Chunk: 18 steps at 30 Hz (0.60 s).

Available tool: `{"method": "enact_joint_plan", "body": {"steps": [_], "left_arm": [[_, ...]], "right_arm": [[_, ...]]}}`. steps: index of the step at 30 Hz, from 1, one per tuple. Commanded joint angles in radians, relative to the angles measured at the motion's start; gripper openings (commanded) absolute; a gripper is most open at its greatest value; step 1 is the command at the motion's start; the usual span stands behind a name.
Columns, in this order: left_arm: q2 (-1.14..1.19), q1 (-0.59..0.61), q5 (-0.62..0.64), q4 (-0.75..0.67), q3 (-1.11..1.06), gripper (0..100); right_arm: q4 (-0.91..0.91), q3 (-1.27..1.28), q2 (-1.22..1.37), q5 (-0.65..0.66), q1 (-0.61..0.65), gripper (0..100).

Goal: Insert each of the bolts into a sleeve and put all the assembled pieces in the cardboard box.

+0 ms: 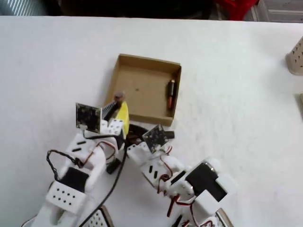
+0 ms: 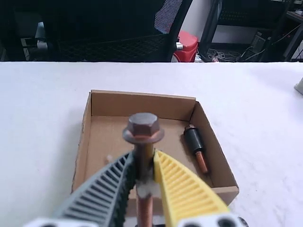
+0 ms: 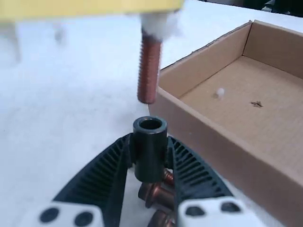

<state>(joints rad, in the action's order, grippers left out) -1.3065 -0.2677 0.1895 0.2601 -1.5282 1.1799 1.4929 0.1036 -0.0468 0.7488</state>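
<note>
In the high view, one assembled piece (image 1: 170, 93) already lies along the right wall of the cardboard box (image 1: 142, 90) at upper centre, on the white counter (image 1: 246, 118). In the left wrist view, the left tool (image 2: 143, 163) is clamped on a bolt (image 2: 143, 132), head up, at centre frame. In the right wrist view, the right tool (image 3: 149, 156) grips an upright sleeve (image 3: 149, 142) at lower centre, with the bolt's tip just above its bore and not in. What look like further bolts (image 3: 158, 194) lie below, so I judge most of the work remains.

A white table (image 1: 246, 118) carries a pale holed block (image 1: 296, 57) (near one edge); a black chair (image 2: 94, 42) stands behind.
</note>
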Motion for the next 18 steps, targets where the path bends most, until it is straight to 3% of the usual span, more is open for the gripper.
{"method": "enact_joint_plan", "body": {"steps": [1, 18], "left_arm": [[-0.061, -0.019, -0.006, -0.04, -0.044, 2], [-0.059, -0.039, -0.006, -0.08, -0.087, 2]], "right_arm": [[-0.001, -0.043, -0.004, 0.012, 0.004, 1.5], [0.005, -0.04, -0.007, 0.011, -0.012, 1.5]]}}
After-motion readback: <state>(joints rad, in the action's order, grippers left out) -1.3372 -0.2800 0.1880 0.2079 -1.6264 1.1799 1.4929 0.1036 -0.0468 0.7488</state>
